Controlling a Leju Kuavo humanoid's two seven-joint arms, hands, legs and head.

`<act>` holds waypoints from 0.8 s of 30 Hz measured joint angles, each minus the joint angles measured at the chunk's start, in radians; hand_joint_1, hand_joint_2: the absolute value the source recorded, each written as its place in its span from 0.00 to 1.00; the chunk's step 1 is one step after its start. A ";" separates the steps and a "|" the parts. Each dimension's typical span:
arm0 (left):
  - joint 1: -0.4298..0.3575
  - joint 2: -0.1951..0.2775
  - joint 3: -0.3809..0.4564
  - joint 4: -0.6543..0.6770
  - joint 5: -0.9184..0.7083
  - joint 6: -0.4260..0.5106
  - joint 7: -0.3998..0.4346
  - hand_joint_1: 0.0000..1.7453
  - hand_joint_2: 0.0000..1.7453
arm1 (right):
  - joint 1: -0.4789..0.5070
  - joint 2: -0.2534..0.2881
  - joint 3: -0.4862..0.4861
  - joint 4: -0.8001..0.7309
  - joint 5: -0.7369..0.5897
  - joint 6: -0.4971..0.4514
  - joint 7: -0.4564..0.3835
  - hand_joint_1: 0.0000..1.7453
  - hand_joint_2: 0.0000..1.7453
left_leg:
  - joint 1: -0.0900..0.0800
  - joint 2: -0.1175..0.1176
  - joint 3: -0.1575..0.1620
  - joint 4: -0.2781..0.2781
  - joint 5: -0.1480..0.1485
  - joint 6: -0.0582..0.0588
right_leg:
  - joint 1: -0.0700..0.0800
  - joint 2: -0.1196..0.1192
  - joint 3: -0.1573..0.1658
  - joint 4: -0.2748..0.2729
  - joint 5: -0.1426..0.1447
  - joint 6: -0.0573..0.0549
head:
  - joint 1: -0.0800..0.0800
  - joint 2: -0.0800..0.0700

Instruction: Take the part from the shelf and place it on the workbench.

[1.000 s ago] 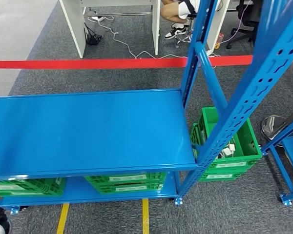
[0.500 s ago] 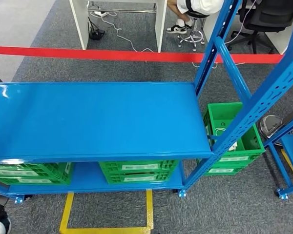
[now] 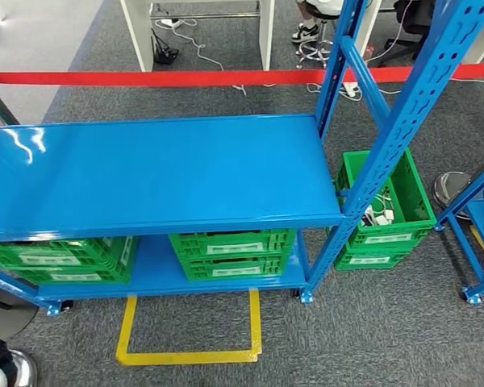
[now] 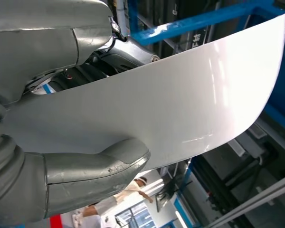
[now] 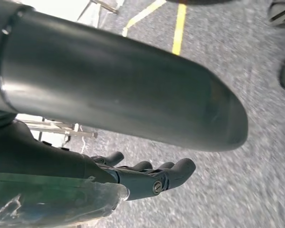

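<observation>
The part point(image 4: 191, 99) is a large white curved panel, seen close up in the left wrist view. My left hand point(image 4: 58, 114) grips it, with the thick grey thumb point(image 4: 98, 166) pressed on one face and the fingers point(image 4: 62, 33) on the other. Beyond the panel's edge are blue shelf beams. In the right wrist view my right hand point(image 5: 148, 178) hangs over grey carpet, its dark fingers point(image 5: 176, 171) stretched out and holding nothing. In the head view the blue shelf point(image 3: 166, 173) lies ahead with its top board bare.
Green crates point(image 3: 233, 254) sit on the shelf's lower level, and another green crate point(image 3: 404, 214) stands on the floor to its right. A blue upright point(image 3: 398, 137) slants across the right. A yellow floor mark point(image 3: 190, 355) lies in front, red tape point(image 3: 166, 78) behind.
The whole head view has shifted: the shelf sits higher and smaller in the picture, and the yellow floor mark has come fully into view. So the camera moved back, not the shelf.
</observation>
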State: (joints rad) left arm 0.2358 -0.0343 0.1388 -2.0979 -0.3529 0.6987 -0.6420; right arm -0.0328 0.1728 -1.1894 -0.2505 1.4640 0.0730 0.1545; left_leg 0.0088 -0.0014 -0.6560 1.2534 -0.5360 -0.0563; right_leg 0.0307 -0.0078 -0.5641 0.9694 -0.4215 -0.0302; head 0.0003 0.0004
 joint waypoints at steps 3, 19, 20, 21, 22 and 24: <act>-0.001 0.000 0.001 0.000 0.002 0.000 -0.001 1.00 1.00 | -0.001 -0.001 0.000 0.000 0.002 0.000 0.000 0.00 0.00 | 0.015 -0.001 0.131 -0.155 0.056 -0.019 | -0.006 0.000 -0.047 0.016 0.028 0.017 | -0.002 0.000; 0.057 -0.035 0.010 -0.027 -0.023 0.000 -0.008 1.00 1.00 | 0.011 0.004 0.000 0.004 0.022 0.008 0.006 0.00 0.00 | -0.008 0.001 0.076 -0.283 0.130 0.053 | 0.003 0.015 0.074 0.076 -0.076 0.013 | 0.005 0.000; 0.063 -0.040 0.010 -0.033 -0.024 0.000 -0.010 1.00 1.00 | 0.011 0.005 0.001 0.004 0.024 0.008 0.006 0.00 0.00 | -0.007 0.001 0.073 -0.283 0.138 0.050 | 0.007 0.017 0.108 0.021 -0.087 0.006 | 0.005 0.000; 0.069 -0.044 0.011 -0.038 -0.025 0.000 -0.010 1.00 1.00 | 0.010 0.005 0.001 0.004 0.025 0.008 0.006 0.00 0.00 | -0.006 0.001 0.070 -0.285 0.146 0.044 | 0.010 0.018 0.121 -0.009 -0.095 0.004 | 0.005 0.000; 0.074 -0.048 0.011 -0.043 -0.025 0.000 -0.011 1.00 1.00 | 0.011 0.006 0.001 0.004 0.026 0.008 0.007 0.00 0.00 | -0.004 0.001 0.067 -0.289 0.156 0.038 | 0.011 0.017 0.120 -0.022 -0.090 0.006 | 0.005 0.000; 0.084 -0.053 0.014 -0.050 -0.025 0.000 -0.011 1.00 1.00 | 0.012 0.009 0.001 0.005 0.027 0.009 0.007 0.00 0.00 | -0.005 -0.001 0.053 -0.280 0.138 0.027 | 0.007 0.011 0.109 -0.036 -0.065 0.005 | 0.005 0.000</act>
State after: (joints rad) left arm 0.3195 -0.0874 0.1523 -2.1479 -0.3776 0.6991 -0.6534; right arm -0.0207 0.1822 -1.1883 -0.2459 1.4915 0.0815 0.1618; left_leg 0.0041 -0.0022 -0.6028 0.9734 -0.3982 -0.0290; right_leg 0.0374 0.0036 -0.4555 0.9337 -0.4866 -0.0251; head 0.0051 0.0004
